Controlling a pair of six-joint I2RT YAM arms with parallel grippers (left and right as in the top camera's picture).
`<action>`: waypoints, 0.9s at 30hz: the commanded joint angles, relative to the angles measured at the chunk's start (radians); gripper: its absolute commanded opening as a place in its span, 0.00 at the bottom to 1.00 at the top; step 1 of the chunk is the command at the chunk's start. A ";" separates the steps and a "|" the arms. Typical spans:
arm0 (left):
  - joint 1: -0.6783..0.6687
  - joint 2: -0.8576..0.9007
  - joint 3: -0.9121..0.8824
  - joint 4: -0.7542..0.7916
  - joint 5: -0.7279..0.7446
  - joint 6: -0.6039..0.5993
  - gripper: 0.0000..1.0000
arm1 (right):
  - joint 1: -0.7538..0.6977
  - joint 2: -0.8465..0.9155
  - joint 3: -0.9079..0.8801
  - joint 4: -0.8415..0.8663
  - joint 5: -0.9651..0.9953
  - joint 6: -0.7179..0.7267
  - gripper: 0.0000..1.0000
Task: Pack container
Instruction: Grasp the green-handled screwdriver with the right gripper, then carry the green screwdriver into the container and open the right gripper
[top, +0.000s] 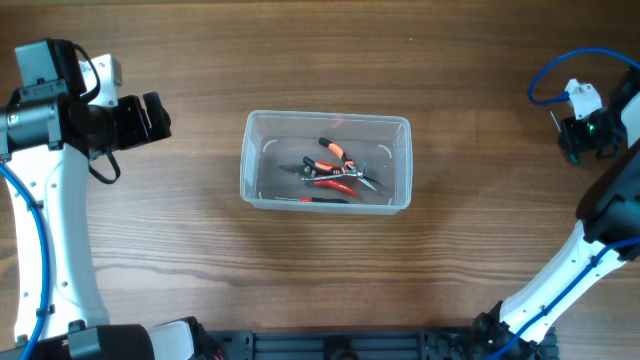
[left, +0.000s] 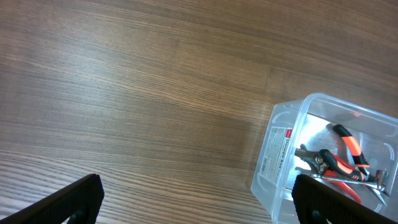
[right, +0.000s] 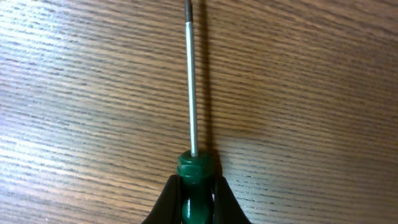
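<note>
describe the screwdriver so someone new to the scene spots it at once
On the wooden table, look to the right side, away from the clear container in the middle. There the right gripper clamps the screwdriver: green handle, thin bare metal shaft, unlike the orange-handled pliers inside the container.

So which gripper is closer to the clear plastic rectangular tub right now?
Left. The left gripper, open, hovers a short way off the clear plastic rectangular tub's left end. The right gripper, clamping a green-handled screwdriver, sits much farther off beyond its right end.
</note>
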 joint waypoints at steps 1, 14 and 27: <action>0.003 -0.003 0.000 0.000 0.016 -0.006 1.00 | 0.003 0.052 -0.040 0.010 -0.043 0.109 0.05; 0.003 -0.003 0.000 0.000 0.015 -0.006 1.00 | 0.452 -0.404 0.056 -0.134 -0.130 0.066 0.04; 0.003 -0.003 0.000 0.000 0.016 -0.006 1.00 | 1.180 -0.422 -0.019 -0.229 -0.138 -0.076 0.04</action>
